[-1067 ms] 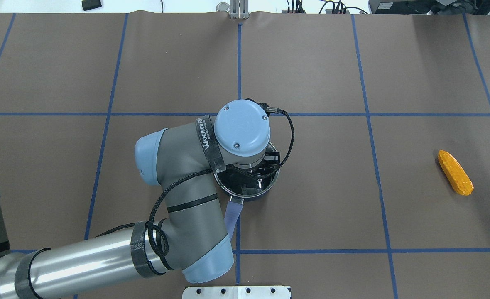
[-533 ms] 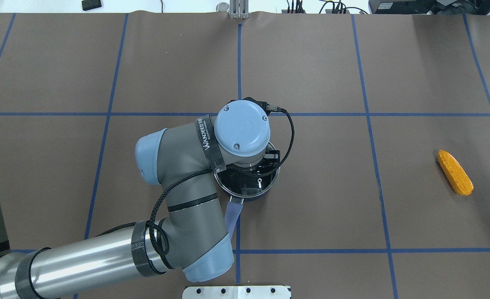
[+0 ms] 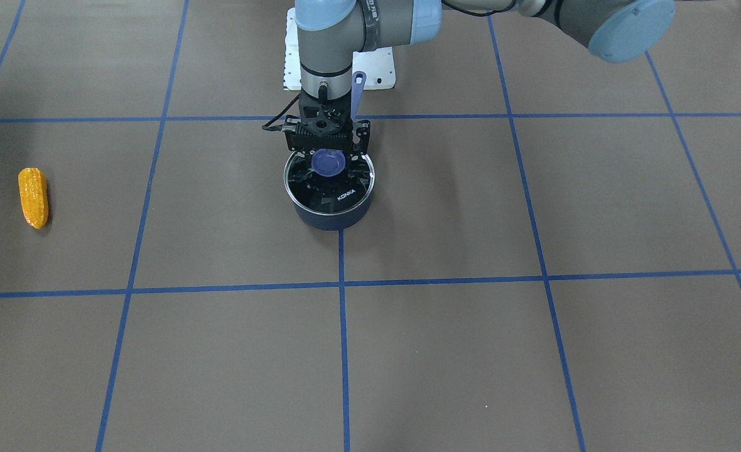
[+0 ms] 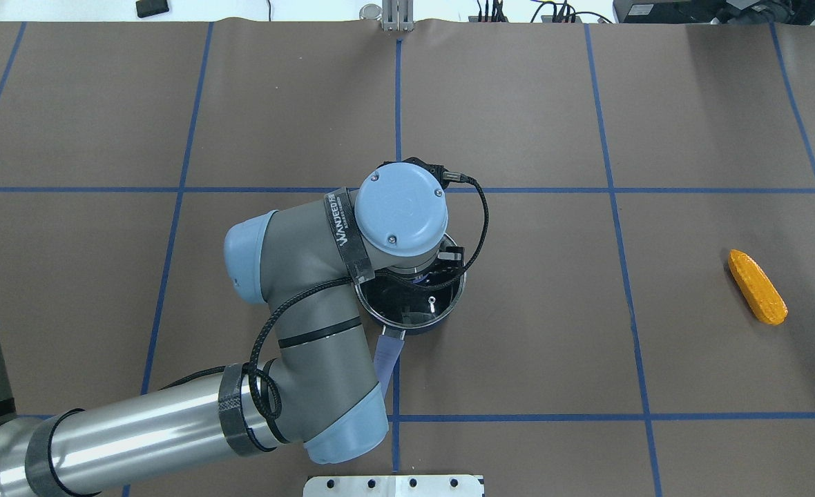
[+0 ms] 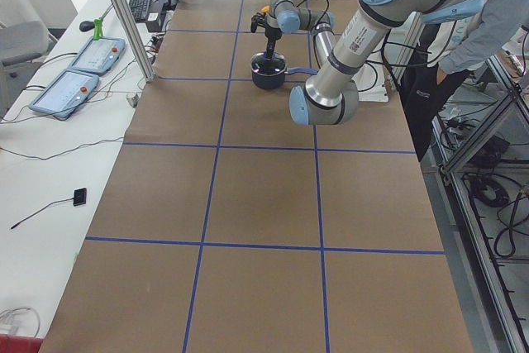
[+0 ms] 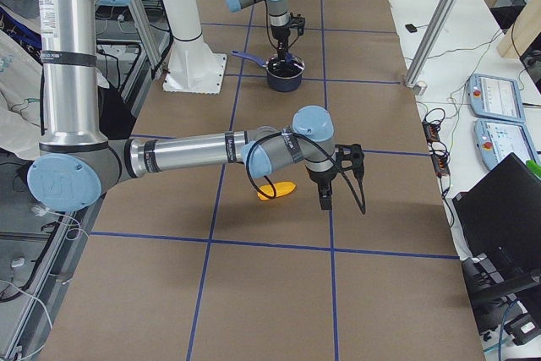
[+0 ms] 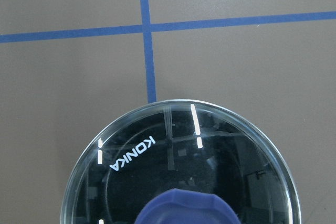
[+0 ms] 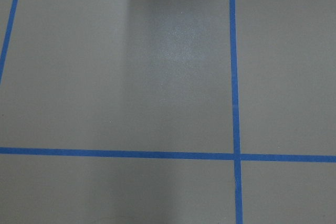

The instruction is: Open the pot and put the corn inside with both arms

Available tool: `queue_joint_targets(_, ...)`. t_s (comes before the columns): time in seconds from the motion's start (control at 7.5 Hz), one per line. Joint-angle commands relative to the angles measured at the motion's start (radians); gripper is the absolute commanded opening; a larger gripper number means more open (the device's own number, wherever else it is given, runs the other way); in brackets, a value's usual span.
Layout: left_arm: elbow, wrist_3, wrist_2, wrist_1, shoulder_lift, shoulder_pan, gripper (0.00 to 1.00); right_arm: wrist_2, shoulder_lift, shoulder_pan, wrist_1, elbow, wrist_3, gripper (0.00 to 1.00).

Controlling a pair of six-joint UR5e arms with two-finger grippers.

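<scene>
From my station I see the pot (image 3: 329, 218) near the middle of the desk (image 3: 471, 351), its glass lid (image 3: 340, 189) on and its long handle (image 3: 356, 94) pointing toward the robot's base. The left tool (image 3: 328, 150) stands straight down over the lid, with its jaws on either side of the blue knob (image 3: 328, 162). I cannot tell whether they pinch it. The left wrist camera shows only the lid and knob, no fingers. The corn (image 3: 33, 198) lies flat on the desk, well apart from the pot on the robot's right side. The right tool (image 6: 324, 199) hangs well out past the corn, farther to the robot's right, pointing down. I see it only from the side, so I cannot tell if it is wide or narrow.
</scene>
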Motion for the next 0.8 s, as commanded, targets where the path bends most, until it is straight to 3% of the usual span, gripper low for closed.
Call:
queue_joint_targets(0.0,-0.010,0.001,0.000,0.002,0.000,-0.006,0.17,0.000,0.000,0.000,0.002,0.000,0.001,1.00)
queue_joint_targets(0.13,-0.022,0.001,0.000,0.005,0.000,-0.009,0.04,0.000,0.000,0.000,0.002,0.000,0.000,1.00)
queue_joint_targets(0.27,-0.065,0.001,-0.010,0.020,0.000,-0.024,0.00,-0.002,0.000,0.000,0.000,0.000,0.001,1.00)
queue_joint_targets(0.53,-0.202,0.083,-0.014,0.148,0.015,-0.053,0.00,0.000,0.000,0.000,0.000,0.000,0.001,1.00)
queue_joint_targets(0.67,-0.309,0.144,-0.040,0.190,0.090,-0.070,0.00,0.003,0.002,-0.002,0.002,0.005,0.004,1.00)
